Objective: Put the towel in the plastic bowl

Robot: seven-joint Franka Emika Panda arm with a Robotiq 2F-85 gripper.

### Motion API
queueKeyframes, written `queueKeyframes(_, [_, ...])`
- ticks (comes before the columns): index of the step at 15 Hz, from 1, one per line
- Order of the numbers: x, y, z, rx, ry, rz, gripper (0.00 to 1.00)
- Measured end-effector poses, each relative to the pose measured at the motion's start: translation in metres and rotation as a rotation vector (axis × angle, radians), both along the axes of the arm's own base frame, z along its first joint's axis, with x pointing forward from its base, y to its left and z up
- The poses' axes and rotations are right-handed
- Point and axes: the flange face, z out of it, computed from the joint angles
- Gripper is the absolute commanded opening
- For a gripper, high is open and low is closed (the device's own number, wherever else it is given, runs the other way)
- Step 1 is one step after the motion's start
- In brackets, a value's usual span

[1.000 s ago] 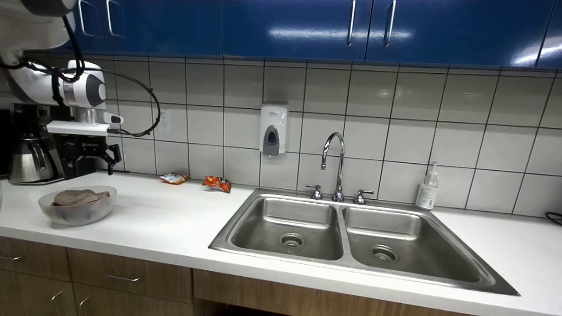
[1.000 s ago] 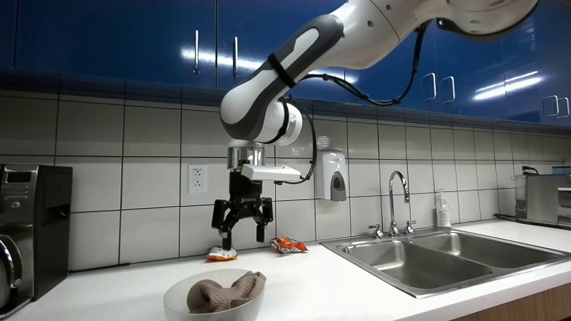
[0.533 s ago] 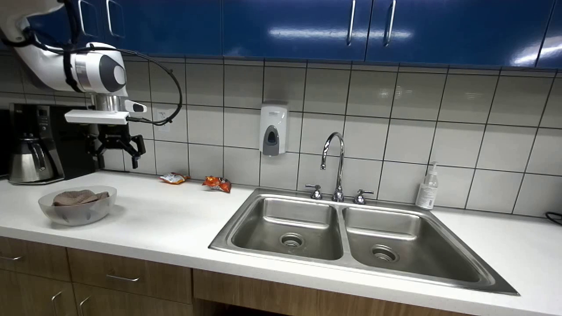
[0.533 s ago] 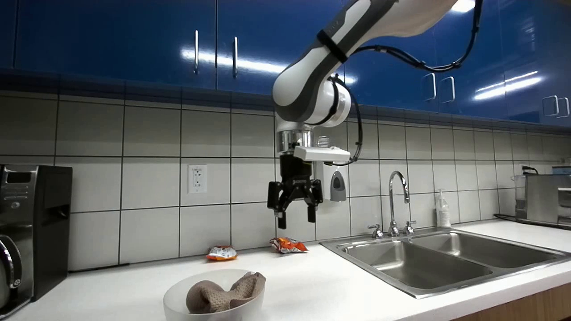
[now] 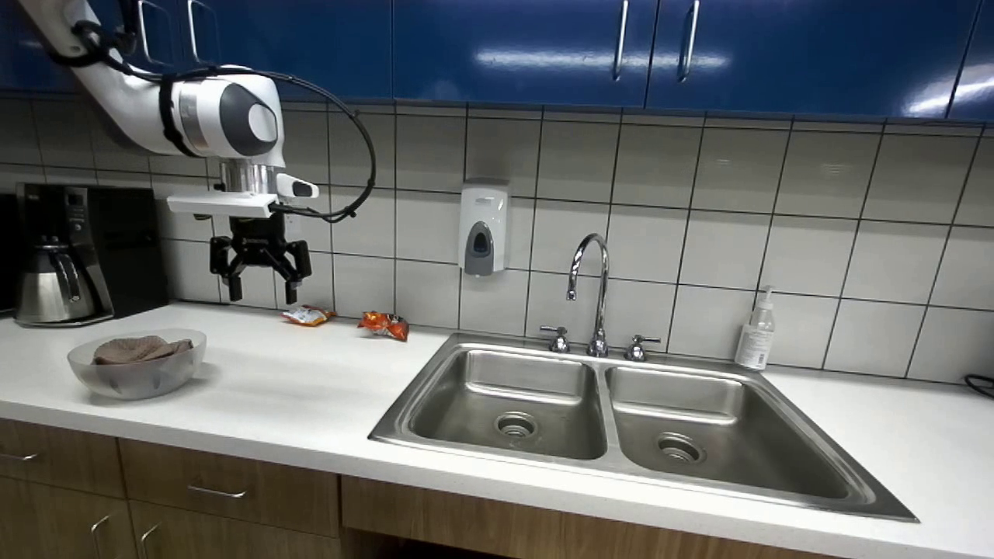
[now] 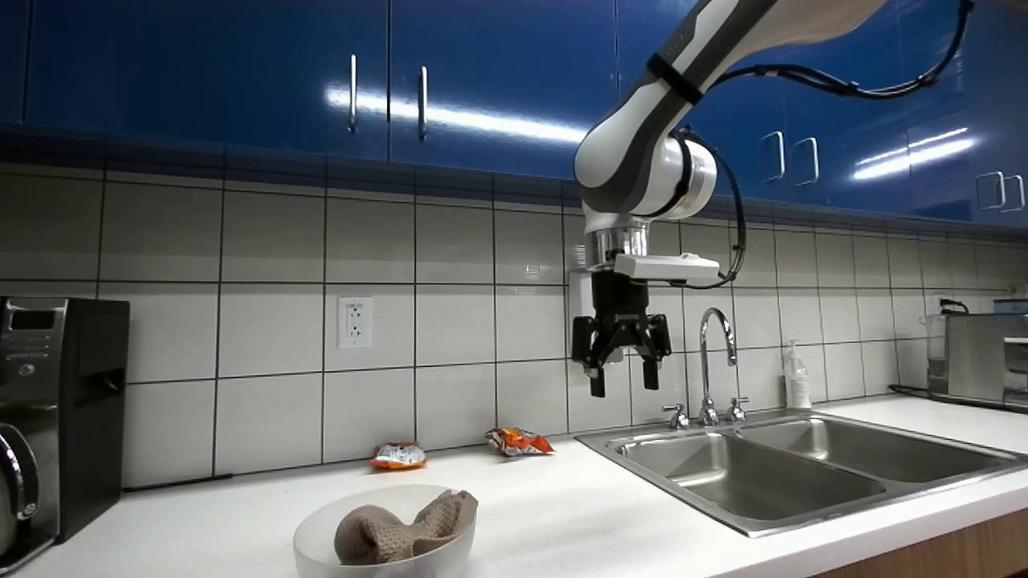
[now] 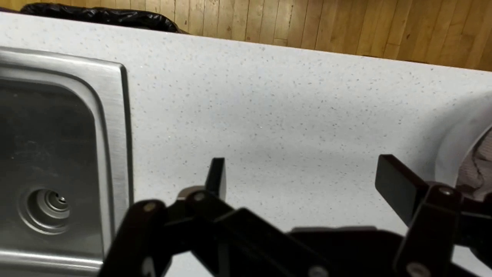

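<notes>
The brown towel lies bunched inside the translucent plastic bowl in both exterior views, towel point(image 5: 132, 351) point(image 6: 393, 536) and bowl point(image 5: 144, 382) point(image 6: 317, 550). Part of the towel sticks up at the bowl's rim. In the wrist view only an edge of the bowl point(image 7: 447, 154) and of the towel point(image 7: 478, 169) shows at the right. My black gripper point(image 5: 263, 293) is open and empty, high above the counter. It is to the right of the bowl in both exterior views point(image 6: 624, 381). In the wrist view the fingers point(image 7: 303, 173) are wide apart over bare white countertop.
A double steel sink point(image 5: 606, 404) with a tall faucet point(image 5: 599, 295) is set in the counter point(image 5: 295, 388). Two snack bags point(image 5: 308, 314) point(image 5: 384, 325) lie by the tiled wall. A coffee maker point(image 5: 58, 264), soap dispenser point(image 5: 484, 225) and pump bottle point(image 5: 755, 334) stand around.
The gripper has moved away from the bowl, rightward in both exterior views, toward the sink side. It stays open. The towel and bowl stay in place.
</notes>
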Motion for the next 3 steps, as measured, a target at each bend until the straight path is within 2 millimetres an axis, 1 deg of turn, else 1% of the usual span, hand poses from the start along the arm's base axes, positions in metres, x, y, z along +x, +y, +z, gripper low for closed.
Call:
queueKeyframes(2, [-0.005,-0.019,-0.001,-0.001,0.007,-0.035,1.00])
queueKeyframes(3, [-0.006,-0.023,-0.002,-0.001,0.010,-0.042,1.00])
